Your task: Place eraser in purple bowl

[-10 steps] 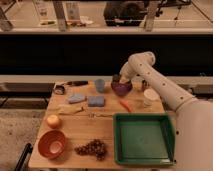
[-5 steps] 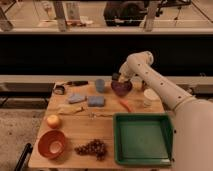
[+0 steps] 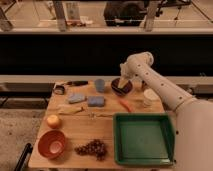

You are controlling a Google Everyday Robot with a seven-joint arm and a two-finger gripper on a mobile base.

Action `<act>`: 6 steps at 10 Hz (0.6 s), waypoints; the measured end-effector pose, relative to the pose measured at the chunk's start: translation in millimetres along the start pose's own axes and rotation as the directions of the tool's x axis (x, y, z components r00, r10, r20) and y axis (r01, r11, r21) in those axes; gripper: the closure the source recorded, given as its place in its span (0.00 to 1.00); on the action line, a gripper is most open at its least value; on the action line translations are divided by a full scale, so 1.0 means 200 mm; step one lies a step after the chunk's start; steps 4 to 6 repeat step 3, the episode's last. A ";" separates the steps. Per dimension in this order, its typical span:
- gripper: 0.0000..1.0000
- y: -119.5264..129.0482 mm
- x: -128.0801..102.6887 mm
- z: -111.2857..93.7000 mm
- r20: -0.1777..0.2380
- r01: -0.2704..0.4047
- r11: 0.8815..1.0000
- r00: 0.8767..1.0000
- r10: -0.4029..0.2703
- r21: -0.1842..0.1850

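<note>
**Camera view: arm parked right over the purple bowl, looks like drop-off time**

So the end effector (image 3: pixel 121 82) is sitting directly above the purple bowl (image 3: pixel 121 88) at the far side of the bench (image 3: pixel 100 131). Compared with a second ago the dark object it held has dropped into the bowl: the arm was over the bowl then too, and it's stayed at about the same height. To me that means the carrying part is done and we're at the release step, or just past it.

Honest caveat: I can't tell what the end effector is doing grip-wise, and I can't pick out the eraser for certain. It isn't lying on the bench that I can see, so my guess is it's the dark object already down in the bowl.

Everything else sits untouched: two blue pads (image 3: pixel 96 101), a blue cup (image 3: pixel 100 85), the orange bowl (image 3: pixel 52 144), grapes (image 3: pixel 92 148), the green tray (image 3: pixel 144 140), a white cup (image 3: pixel 149 97).

Next thing I'd want is a clean lift straight up without nudging the bowl.
</note>
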 end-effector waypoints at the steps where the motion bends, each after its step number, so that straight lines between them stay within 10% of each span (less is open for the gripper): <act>1: 0.20 0.01 -0.02 -0.04 0.008 0.007 1.000 1.000 -0.007 0.018; 6: 0.20 0.04 -0.10 -0.15 0.031 0.018 0.998 0.999 -0.020 0.054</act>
